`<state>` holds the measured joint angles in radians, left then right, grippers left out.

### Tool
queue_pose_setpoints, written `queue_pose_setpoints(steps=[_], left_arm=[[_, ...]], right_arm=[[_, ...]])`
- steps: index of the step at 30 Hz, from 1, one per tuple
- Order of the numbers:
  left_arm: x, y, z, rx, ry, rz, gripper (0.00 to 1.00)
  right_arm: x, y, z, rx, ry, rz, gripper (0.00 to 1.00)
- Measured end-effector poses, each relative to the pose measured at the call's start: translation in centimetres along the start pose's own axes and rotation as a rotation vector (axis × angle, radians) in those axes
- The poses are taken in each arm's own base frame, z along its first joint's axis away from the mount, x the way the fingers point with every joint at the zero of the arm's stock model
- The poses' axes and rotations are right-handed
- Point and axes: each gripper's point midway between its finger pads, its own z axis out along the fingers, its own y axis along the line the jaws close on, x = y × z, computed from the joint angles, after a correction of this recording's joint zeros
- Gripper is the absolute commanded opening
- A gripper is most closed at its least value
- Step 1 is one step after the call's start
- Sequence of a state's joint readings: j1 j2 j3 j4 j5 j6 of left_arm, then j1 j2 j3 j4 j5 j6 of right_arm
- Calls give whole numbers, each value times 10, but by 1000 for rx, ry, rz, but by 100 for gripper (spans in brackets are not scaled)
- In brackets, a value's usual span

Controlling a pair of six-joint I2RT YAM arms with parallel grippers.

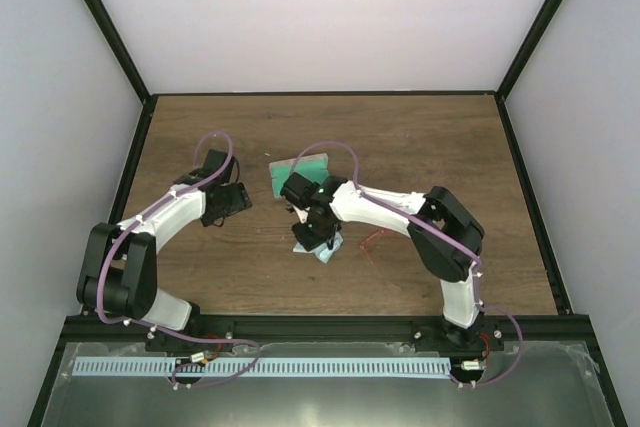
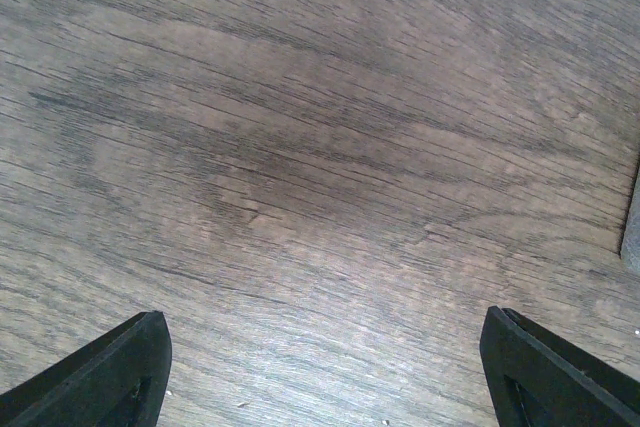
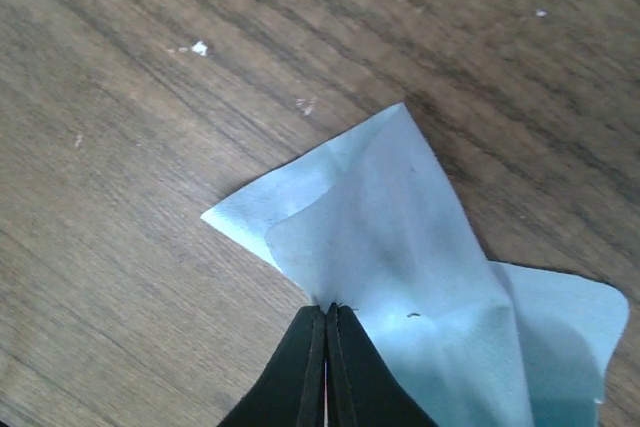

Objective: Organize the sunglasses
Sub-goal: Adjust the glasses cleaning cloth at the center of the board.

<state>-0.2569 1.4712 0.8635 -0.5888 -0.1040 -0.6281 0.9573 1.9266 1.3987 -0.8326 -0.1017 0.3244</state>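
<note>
The light-blue cloth [image 3: 400,247] is pinched between the closed fingers of the right pincer [image 3: 327,312]. The left pincer [image 2: 322,322] is held wide open over the worktop [image 1: 420,147], with nothing gripped. The sunglasses [image 1: 372,242] are seen lying on the worktop just right of the cloth, beneath the right arm [image 1: 385,205].

Shows a brown wood-grain table [image 1: 420,137] boxed in by plain white walls [image 1: 330,7] at back, left and right. Has black frame bars [image 1: 100,22] running up the corners and along the table's edges. Carries a pale perforated metal strip [image 1: 300,367] across the near edge. Lit softly and evenly; bears small white specks [image 3: 200,48] on the wood up close.
</note>
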Motion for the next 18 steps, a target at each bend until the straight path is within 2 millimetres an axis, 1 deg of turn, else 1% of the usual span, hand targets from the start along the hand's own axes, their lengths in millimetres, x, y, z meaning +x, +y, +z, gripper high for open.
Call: queue_pose_setpoints(steps=[4, 9, 13, 18], left_arm=[[0, 0, 0, 0, 0, 0, 86], [0, 0, 0, 0, 0, 0, 86], [0, 0, 0, 1, 0, 0, 86], [0, 0, 0, 1, 0, 0, 86]], right_arm=[[-2, -10, -1, 7, 2, 14, 1], [-9, -34, -5, 26, -4, 53, 1], [-25, -56, -15, 42, -41, 90, 1], [-46, -79, -25, 68, -89, 127, 1]])
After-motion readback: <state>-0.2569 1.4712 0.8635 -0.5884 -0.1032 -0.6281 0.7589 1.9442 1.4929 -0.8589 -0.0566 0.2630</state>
